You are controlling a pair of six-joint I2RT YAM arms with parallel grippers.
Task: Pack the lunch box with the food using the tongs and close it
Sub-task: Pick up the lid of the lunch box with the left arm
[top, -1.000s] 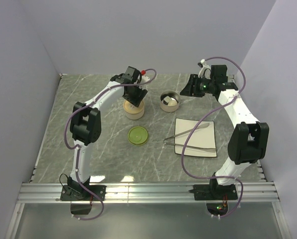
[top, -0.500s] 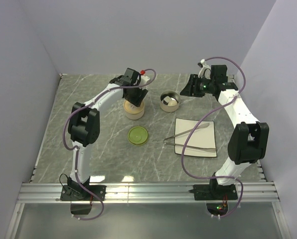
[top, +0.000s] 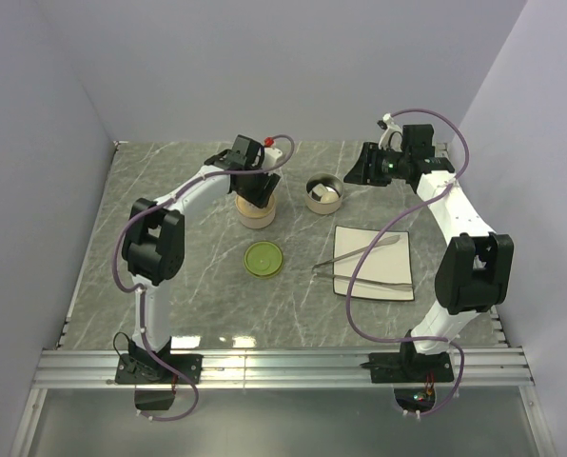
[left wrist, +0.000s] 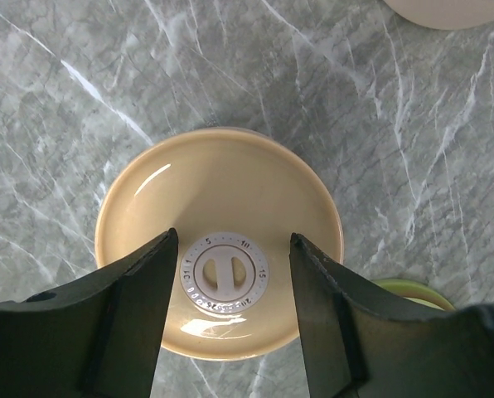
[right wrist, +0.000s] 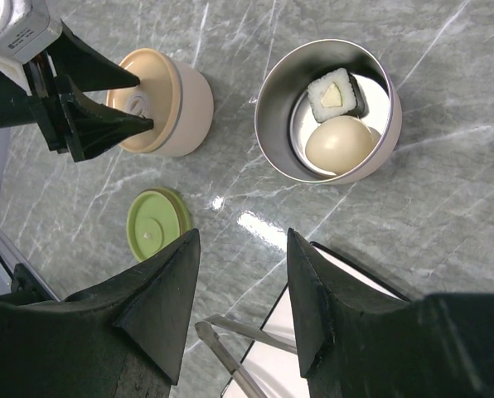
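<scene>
The gray stone table [top: 169, 286] is the biggest thing here. A white plate [top: 398, 249] lies near its right edge, and the tongs [top: 355, 255] lie flat on the plate with their joined end pointing to the middle of the table. I think the tongs are light, stiff, springy and slippery. A good place to hold them is about halfway along, across both thin arms, so that a squeeze shuts the tips. A cream tub [top: 257, 213] with a dial on top and a steel tin [right wrist: 272, 108] sit side by side toward the far edge. A green lid [top: 263, 258] lies alone near the middle of the table. Inside the steel tin are a smooth egg [right wrist: 340, 143] and a small roll piece [right wrist: 336, 93]. The egg looks round and slippery, so it may roll out of a pinch. The left gripper [left wrist: 233, 240] hangs over the cream tub with its jaws apart on both sides of the dial, holding nothing. The right gripper [right wrist: 243, 236] hangs above the table beside the steel tin, jaws apart and empty.
</scene>
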